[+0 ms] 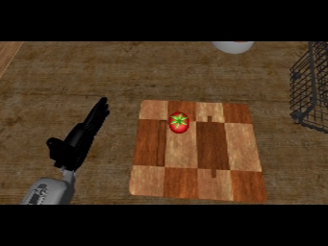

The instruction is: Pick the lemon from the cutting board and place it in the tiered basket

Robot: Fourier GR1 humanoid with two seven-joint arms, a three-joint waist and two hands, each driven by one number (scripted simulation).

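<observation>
A red fruit with a green star top, seemingly a tomato rather than a lemon, sits on the cutting board's far half. The left hand is just left of the board, fingers straight and holding nothing, probably readied to reach. The wire tiered basket stands well to the right on the desk.

The red fruit is rounded, with a green star-shaped cap facing up, more tomato than lemon in look; it rests on the cutting board, in the far half and left of the middle; the board lies flat, a patchwork of light and dark wooden rectangles; the tiered basket, black wire, stands off the board's far right corner, apart from it.
</observation>
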